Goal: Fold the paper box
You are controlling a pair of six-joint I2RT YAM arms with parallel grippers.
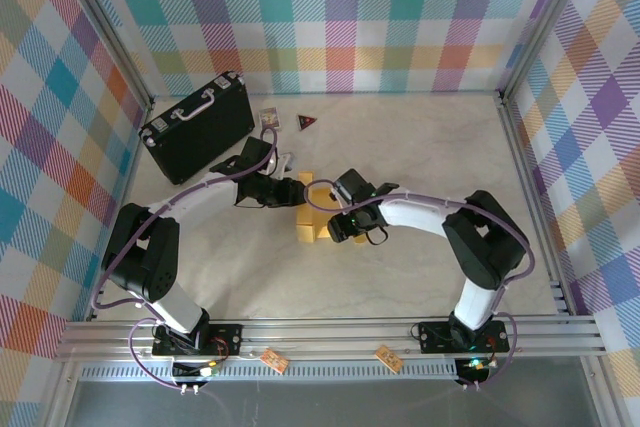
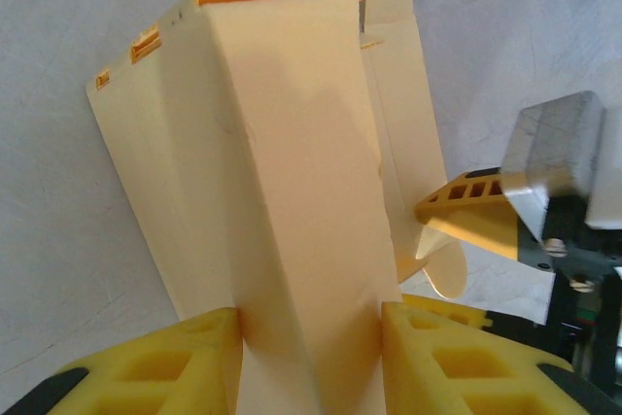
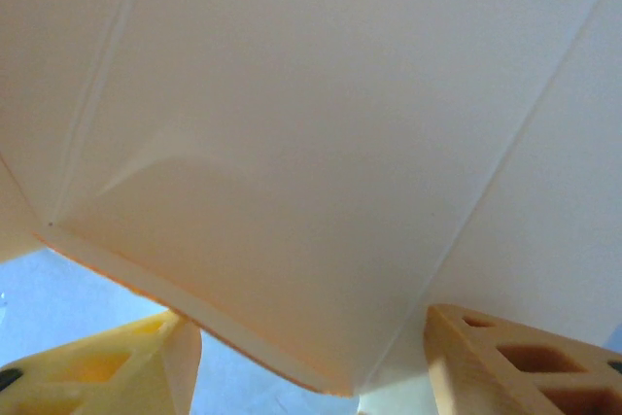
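The paper box [image 1: 316, 213] is mustard-yellow cardboard, partly formed, at the middle of the table between my two grippers. In the left wrist view the paper box [image 2: 292, 172] stands as a tall sleeve with an open far end and a rounded flap [image 2: 439, 274] hanging at its right. My left gripper [image 2: 311, 328] is shut on its near end, both yellow fingers [image 2: 175, 366] pressed against the walls. My right gripper [image 3: 306, 342] is open, its fingers [image 3: 505, 352] straddling a pale panel of the box [image 3: 311, 143] that hides the table. One right finger [image 2: 466, 206] touches the rounded flap.
A black hard case [image 1: 197, 127] with a pale handle lies at the back left. One small card [image 1: 268, 118] and a dark red triangle [image 1: 307, 122] lie behind the box. Metal frame rails [image 1: 330, 332] and plaid walls ring the table.
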